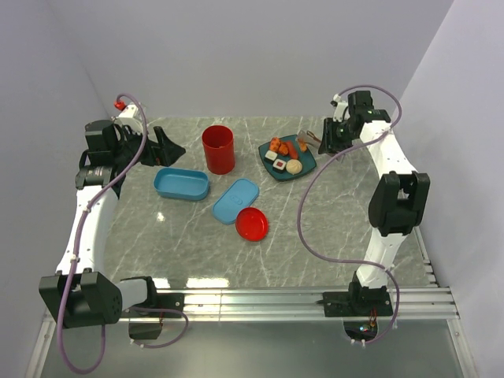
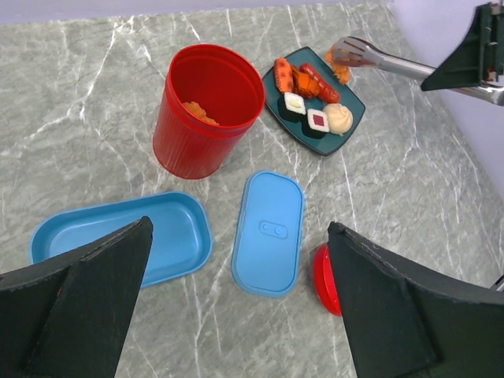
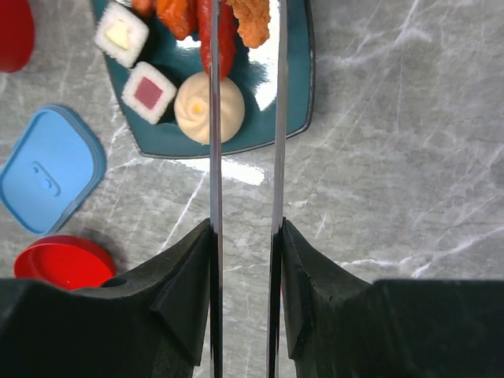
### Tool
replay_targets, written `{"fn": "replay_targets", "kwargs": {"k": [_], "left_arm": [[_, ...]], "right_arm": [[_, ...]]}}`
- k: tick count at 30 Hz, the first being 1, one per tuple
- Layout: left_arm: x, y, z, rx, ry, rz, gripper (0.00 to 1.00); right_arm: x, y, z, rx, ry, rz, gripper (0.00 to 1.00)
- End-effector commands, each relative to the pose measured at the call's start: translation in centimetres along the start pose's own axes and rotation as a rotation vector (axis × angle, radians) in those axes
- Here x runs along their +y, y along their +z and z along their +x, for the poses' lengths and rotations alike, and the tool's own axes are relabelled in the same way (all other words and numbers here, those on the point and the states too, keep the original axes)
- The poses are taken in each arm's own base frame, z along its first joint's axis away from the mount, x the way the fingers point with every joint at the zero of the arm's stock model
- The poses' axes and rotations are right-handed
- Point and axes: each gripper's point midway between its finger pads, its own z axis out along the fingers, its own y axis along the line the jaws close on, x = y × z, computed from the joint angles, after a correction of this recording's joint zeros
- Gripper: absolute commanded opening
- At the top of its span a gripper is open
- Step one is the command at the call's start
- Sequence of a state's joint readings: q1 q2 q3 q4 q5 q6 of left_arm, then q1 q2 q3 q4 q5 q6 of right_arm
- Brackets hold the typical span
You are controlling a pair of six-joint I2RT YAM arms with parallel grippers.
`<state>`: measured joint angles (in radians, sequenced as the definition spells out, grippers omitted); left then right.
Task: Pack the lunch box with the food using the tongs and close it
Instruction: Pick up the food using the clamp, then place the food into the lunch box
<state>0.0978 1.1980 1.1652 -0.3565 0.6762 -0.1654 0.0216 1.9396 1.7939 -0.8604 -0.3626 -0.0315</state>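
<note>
The open light-blue lunch box [image 1: 181, 183] [image 2: 118, 236] lies left of its flat lid [image 1: 236, 200] [image 2: 269, 232] [image 3: 47, 169]. The food [image 1: 285, 155] [image 2: 315, 102] sits on a dark teal plate [image 1: 309, 164] [image 3: 295, 94]: orange chunks, a red sausage [image 3: 223, 39], sushi rolls [image 3: 148, 91] and a beige ball [image 3: 209, 108]. My right gripper [image 1: 329, 138] [image 3: 246, 228] is shut on the silver tongs [image 2: 386, 59] [image 3: 214, 157]. Their arms reach over the plate's far side, with an orange chunk [image 3: 252, 20] between them. My left gripper [image 1: 165, 148] [image 2: 240, 228] hangs open near the box.
A tall red cup [image 1: 218, 149] [image 2: 206, 110] with something orange inside stands behind the lunch box. A red round lid [image 1: 252, 224] [image 3: 63, 261] lies just in front of the blue lid. Walls close in the marble table on three sides.
</note>
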Motion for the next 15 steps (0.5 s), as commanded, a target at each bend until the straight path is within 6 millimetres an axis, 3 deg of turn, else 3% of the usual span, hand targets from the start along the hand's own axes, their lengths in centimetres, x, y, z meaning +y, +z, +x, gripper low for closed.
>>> {"fn": "replay_targets", "kwargs": {"k": [1,8,11,15], "left_arm": [[0.7,0.2,-0.9,-0.024,-0.033,-0.039,0.99],[0.9,-1.0,-3.2,-0.149,-0.023,-0.091,1.0],[0.9,-1.2,-2.6,-0.147,-0.025,-0.101,0.99],[1.2,-0.9,-2.2,-0.087,-0.016,-0.097,0.99]], "right_arm": [[2.5,-4.6,-3.6,-0.15,-0.071,-0.06,0.36],[8.9,-9.0,-5.5,-0.257,-0.207,-0.267,0.35],[12.3,-10.9,-6.1,-0.322,-0.299,-0.323,0.35],[16.2,-11.0,-5.7,-0.332,-0.396,-0.367,0.35]]}}
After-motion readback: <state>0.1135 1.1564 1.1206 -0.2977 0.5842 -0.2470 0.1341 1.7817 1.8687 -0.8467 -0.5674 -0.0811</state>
